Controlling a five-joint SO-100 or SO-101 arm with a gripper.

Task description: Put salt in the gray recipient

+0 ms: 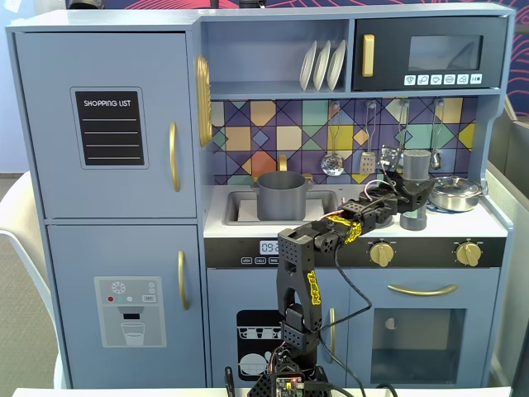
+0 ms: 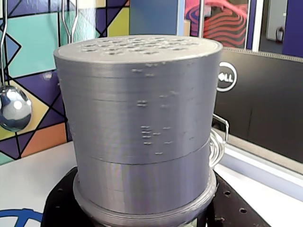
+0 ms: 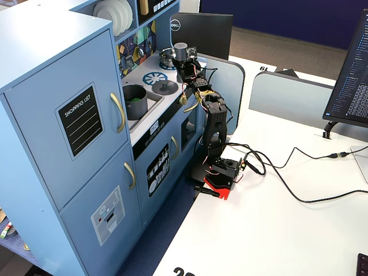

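The salt (image 1: 417,165) is a tall dark-gray cylinder with a perforated top. It stands upright on the right part of the toy kitchen's counter. It fills the wrist view (image 2: 142,118). My gripper (image 1: 411,195) is at its middle, and a black jaw presses each side of it in the wrist view (image 2: 142,208). The gray recipient (image 1: 282,195), a matte gray pot, sits in the sink to the left in a fixed view. Both also show in a fixed view from the side: the salt (image 3: 181,53) and the pot (image 3: 134,101), with something green inside.
A shiny steel pan (image 1: 455,193) sits just right of the salt. A flat gray knobbed lid (image 3: 164,87) lies on the counter between sink and salt. Utensils (image 1: 334,162) hang on the tiled back wall. A Dell monitor (image 3: 201,34) stands behind the kitchen's side panel.
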